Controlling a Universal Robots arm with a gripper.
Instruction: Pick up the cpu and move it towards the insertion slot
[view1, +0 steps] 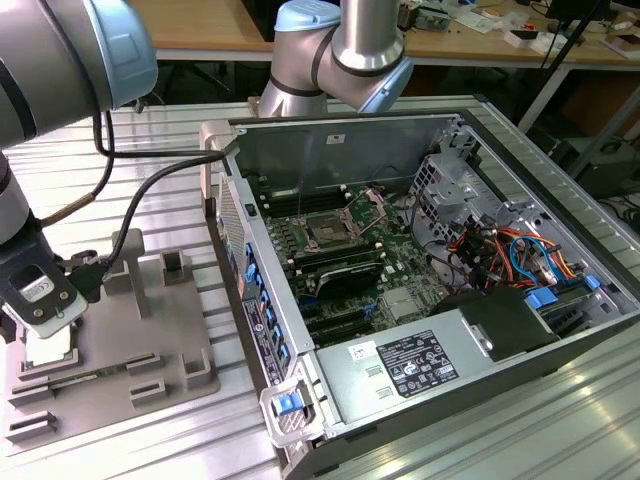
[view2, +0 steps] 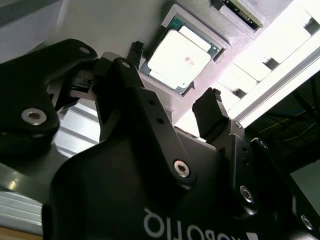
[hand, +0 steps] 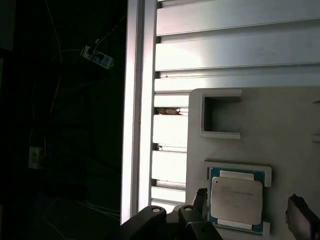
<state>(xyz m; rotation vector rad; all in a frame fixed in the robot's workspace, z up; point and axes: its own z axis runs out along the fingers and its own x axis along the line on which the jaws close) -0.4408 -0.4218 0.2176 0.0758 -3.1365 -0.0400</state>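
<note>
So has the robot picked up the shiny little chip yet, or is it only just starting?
Only just starting. Done: the gripper is lined up over the cpu. In hand: it hangs open, fingers on either side, not squeezing. The cpu lies in its pocket on the grey plate, not lifted. Left: the lifting, and the trip to the insertion slot inside the computer case.

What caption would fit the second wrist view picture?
Open gripper poised over the cpu, which lies in its pocket on the grey fixture plate.
</note>
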